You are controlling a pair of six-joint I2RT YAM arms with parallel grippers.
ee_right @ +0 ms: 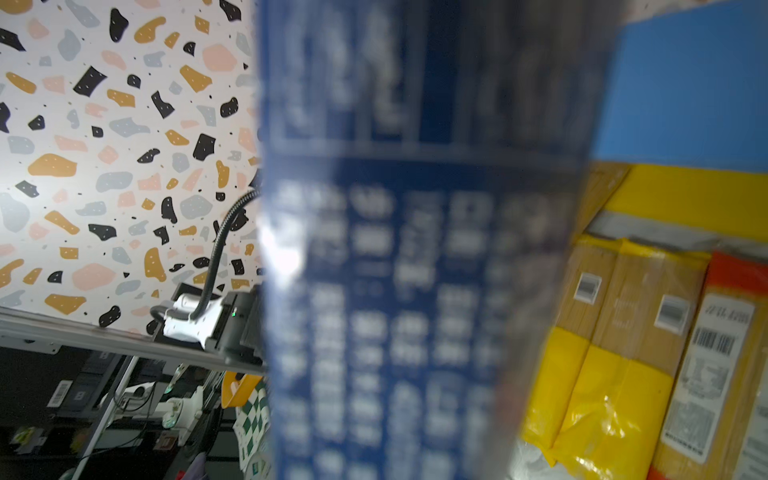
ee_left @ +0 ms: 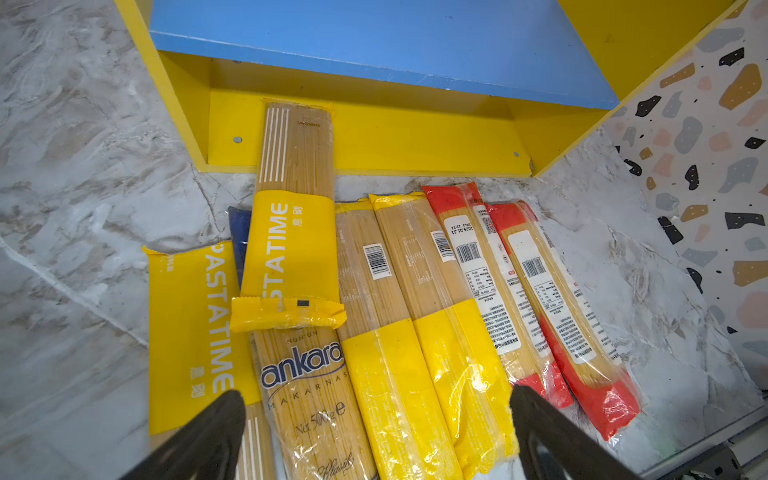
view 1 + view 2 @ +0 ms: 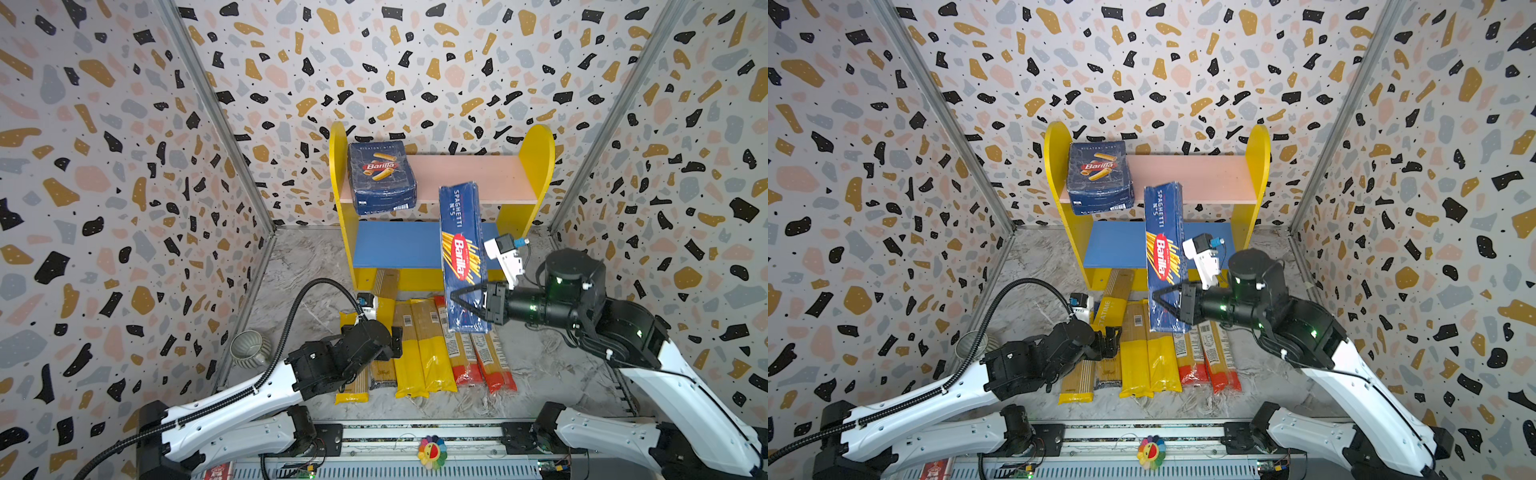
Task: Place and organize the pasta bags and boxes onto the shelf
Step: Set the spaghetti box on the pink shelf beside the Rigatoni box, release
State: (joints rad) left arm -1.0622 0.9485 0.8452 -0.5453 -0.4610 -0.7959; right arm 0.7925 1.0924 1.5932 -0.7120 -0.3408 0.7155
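The shelf (image 3: 536, 166) stands against the back wall. The wide pasta box (image 3: 382, 176) rests at the left end of its pink upper board (image 3: 478, 174). My right gripper (image 3: 459, 301) is shut on the lower part of the narrow spaghetti pasta box (image 3: 461, 253), holding it raised and near upright before the blue lower board (image 3: 395, 245). In the right wrist view this box (image 1: 415, 249) is a blur hiding the fingers. Several bags (image 3: 424, 349) lie side by side on the floor. My left gripper (image 2: 376, 399) hangs open above the ankara bag (image 2: 307, 374) and a yellow-ended bag (image 2: 386, 374).
A PASTATIME bag (image 2: 291, 232) lies over the ankara bag with its far end on the shelf's bottom board. Two red-ended bags (image 2: 519, 299) close the row on the right. A grey cup (image 3: 248, 348) sits by the left wall. The rail (image 3: 415, 432) runs along the front.
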